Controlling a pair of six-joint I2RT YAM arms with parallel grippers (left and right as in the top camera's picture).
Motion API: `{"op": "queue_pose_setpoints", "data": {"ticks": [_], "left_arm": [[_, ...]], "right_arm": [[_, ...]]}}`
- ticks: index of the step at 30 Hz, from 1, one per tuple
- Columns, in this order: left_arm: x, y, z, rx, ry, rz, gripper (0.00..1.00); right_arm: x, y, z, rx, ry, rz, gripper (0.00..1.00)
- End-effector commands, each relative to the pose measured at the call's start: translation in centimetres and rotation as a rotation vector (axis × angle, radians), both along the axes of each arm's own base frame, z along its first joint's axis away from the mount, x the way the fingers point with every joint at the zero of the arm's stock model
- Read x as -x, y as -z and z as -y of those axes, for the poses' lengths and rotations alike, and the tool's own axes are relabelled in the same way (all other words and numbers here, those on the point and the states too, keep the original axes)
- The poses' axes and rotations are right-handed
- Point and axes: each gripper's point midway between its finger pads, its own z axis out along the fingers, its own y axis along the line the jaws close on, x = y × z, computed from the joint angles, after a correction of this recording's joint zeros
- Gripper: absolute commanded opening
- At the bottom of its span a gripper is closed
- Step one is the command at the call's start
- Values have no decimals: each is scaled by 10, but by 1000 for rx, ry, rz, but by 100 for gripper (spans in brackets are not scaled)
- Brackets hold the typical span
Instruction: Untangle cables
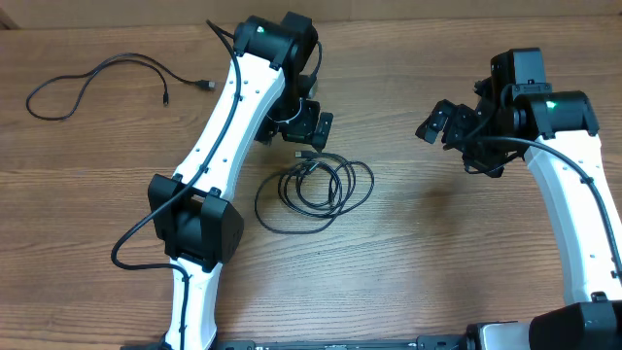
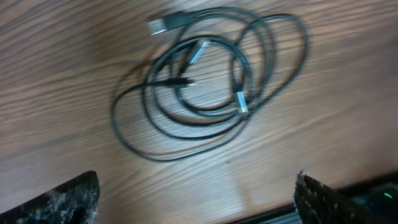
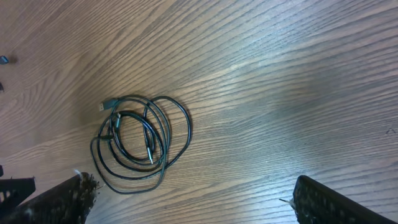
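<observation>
While your left fingers (image 2: pixel 68 200) hang spread and empty over the brown wood-grain tabletop (image 2: pixel 56 74), the coiled bundle of thin black cables (image 2: pixel 211 81) with silvery plugs lies just beyond them. Your right fingers (image 3: pixel 336 200), equally spread and empty, hover well apart from it. Farthest off, one loose black cable (image 1: pixel 97 83) snakes at far left.

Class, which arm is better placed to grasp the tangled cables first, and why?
Likely left. The left gripper, open, hangs just beside the tangled cables, which fill its wrist view; the right gripper, also open, stands farther away.
</observation>
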Motion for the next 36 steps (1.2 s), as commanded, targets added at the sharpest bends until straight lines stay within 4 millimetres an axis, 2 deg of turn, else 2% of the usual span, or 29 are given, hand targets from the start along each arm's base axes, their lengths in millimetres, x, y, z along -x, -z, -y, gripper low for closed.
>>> {"op": "queue_pose_setpoints", "data": {"ticks": [1,4,6,7,10,12,14,17,20,22,26,27,31,34,36], "left_arm": [[-1,14,-18,-74,-57,-29,99],[3,4,-10,9,-53,-42,100],[16,-11,-15,15,-52,-27,99],[24,-16,-19,13,-53,-26,100],[69,-29,-40,-4,-58,-46,100],[76,-26,-42,-1,-58,-52,100],[80,-13,-43,-12,-65,-74,100],[92,21,-45,-44,-126,-143,99],[108,57,-32,-12,-109,-198,100],[114,72,-25,-8,-43,-193,100],[117,93,1,24,88,-124,100],[115,101,14,33,132,-75,97],[113,117,44,59,220,27,87],[121,126,53,64,258,42,86],[121,134,52,30,278,71,84]], "right_arm": [[-2,0,3,8,10,4,100],[-2,0,3,8,10,4,100],[-2,0,3,9,10,4,100],[-2,0,3,9,10,4,100],[-2,0,3,8,10,4,100],[-2,0,3,8,10,4,100],[-2,0,3,8,10,4,100],[-2,0,3,9,10,4,100],[-2,0,3,8,10,4,100],[-2,0,3,8,10,4,100],[-2,0,3,9,10,4,100],[-2,0,3,8,10,4,100],[-2,0,3,8,10,4,100],[-2,0,3,8,10,4,100],[-2,0,3,8,10,4,100]]}}
